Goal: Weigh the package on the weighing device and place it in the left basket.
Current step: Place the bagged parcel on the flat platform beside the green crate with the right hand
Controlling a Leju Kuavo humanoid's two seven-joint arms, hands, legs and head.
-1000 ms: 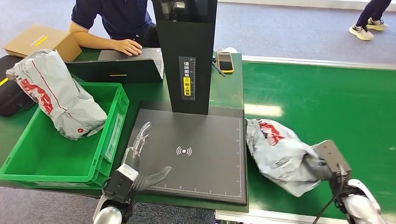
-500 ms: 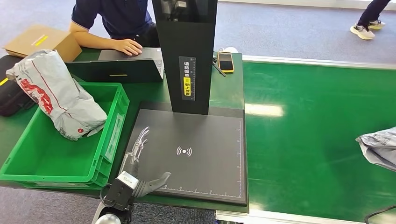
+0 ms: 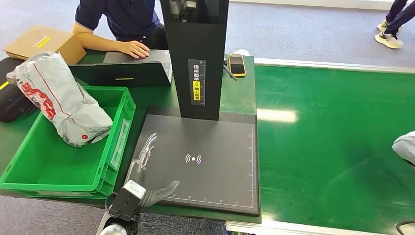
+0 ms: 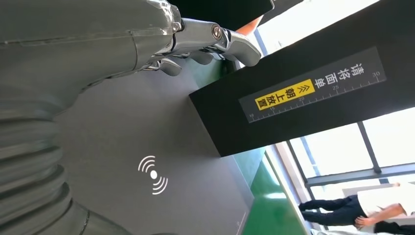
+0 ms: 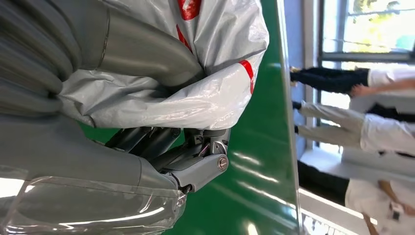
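The grey package with red print (image 5: 195, 98) is held in my right hand (image 5: 161, 142), thumb over it and fingers curled beneath, above the green belt. In the head view just a corner of this package (image 3: 406, 147) pokes in at the right edge. The weighing device is a black plate (image 3: 220, 181) with a black column (image 3: 198, 58) behind it, and the plate is bare. My left hand (image 3: 144, 171) lies open with fingers spread over the plate's near left corner, seen close as the left hand (image 4: 98, 44) above the plate (image 4: 147, 127). The green basket (image 3: 120, 132) stands left of the scale.
Another grey package (image 3: 58, 100) leans in the basket's far corner. A person sits at a laptop (image 3: 122, 68) behind the basket. A cardboard box (image 3: 44, 44) and a phone (image 3: 236, 64) lie at the back. The green belt (image 3: 333, 137) stretches right of the scale.
The package, lying by the scale's right edge a second ago, has been carried right to the picture's edge, and the right hand has left the head view. The left hand stays put.
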